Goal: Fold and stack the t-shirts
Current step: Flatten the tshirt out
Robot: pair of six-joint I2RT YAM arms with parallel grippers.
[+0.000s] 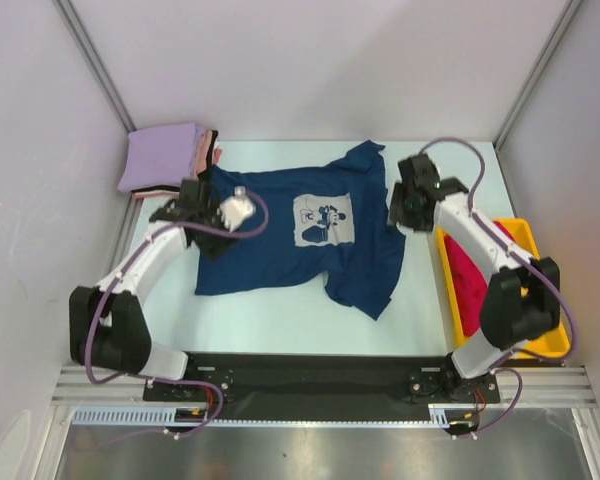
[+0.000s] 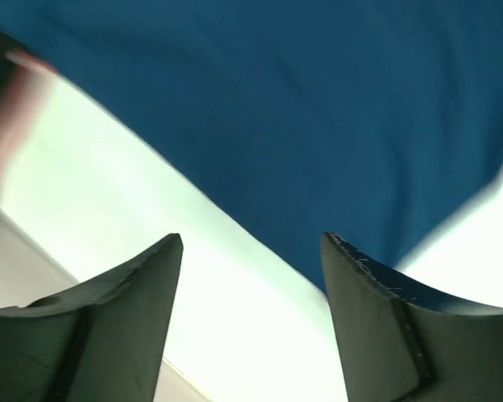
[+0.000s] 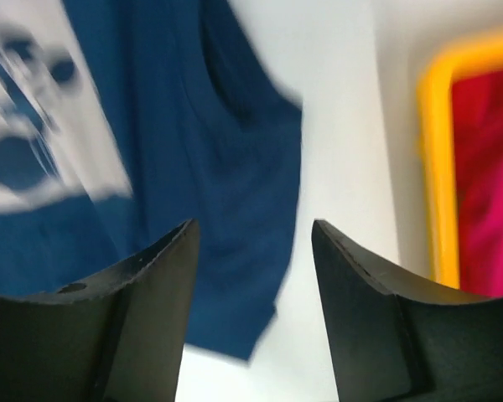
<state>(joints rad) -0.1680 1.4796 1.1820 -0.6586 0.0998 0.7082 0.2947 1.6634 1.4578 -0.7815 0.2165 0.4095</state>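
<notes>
The navy t-shirt [image 1: 290, 240] lies spread on the table, its white mouse print [image 1: 323, 219] facing up and its right side rumpled. My left gripper [image 1: 185, 208] is open and empty above the shirt's left edge [image 2: 318, 109]. My right gripper [image 1: 405, 205] is open and empty above the shirt's right sleeve [image 3: 226, 193]. A stack with a lavender shirt [image 1: 160, 155] on top and pink and black ones beneath sits at the far left corner. A crimson shirt [image 1: 472, 280] lies in the yellow tray [image 1: 525, 235], also seen in the right wrist view [image 3: 490, 176].
White enclosure walls close in the table on the left, back and right. The yellow tray's rim [image 3: 436, 159] stands close to the right of my right gripper. The arm bases sit on a black rail [image 1: 310, 375] at the near edge.
</notes>
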